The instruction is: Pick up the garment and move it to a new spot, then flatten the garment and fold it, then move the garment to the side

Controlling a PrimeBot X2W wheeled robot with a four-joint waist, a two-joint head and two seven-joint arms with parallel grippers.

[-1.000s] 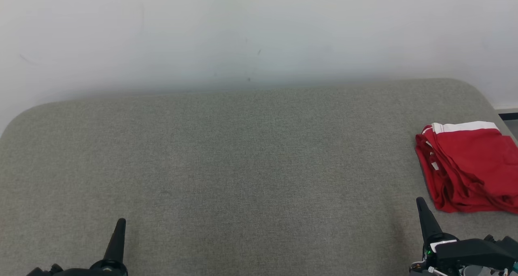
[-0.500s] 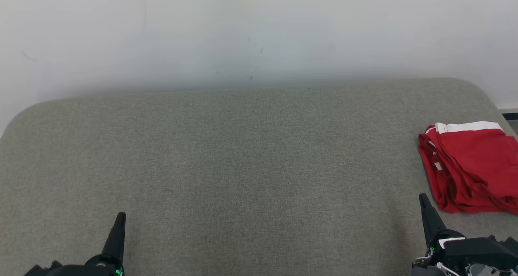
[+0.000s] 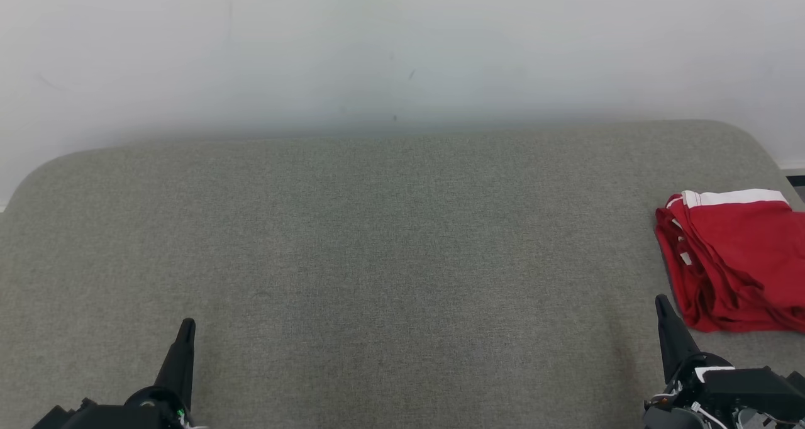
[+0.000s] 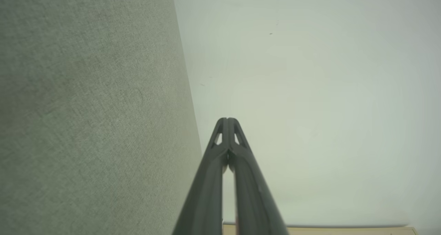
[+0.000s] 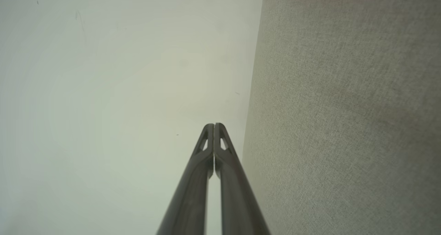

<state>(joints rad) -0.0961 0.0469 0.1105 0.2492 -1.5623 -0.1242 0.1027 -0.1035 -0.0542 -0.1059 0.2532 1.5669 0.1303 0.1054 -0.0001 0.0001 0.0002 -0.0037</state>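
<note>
Head view: 1 red garment [image 3: 736, 259], left gripper [image 3: 187, 324], right gripper [image 3: 661, 300], jaws closed.

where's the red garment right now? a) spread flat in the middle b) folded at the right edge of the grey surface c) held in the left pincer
b: the red garment lies folded at the right edge of the grey surface, apart from the shut right pincer.

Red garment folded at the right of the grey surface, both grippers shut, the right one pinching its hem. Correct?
One error: the right gripper is shut on nothing. The right wrist view shows its tips meeting with no cloth between; the red garment lies apart on the grey surface. The rest is right, left gripper included.
</note>
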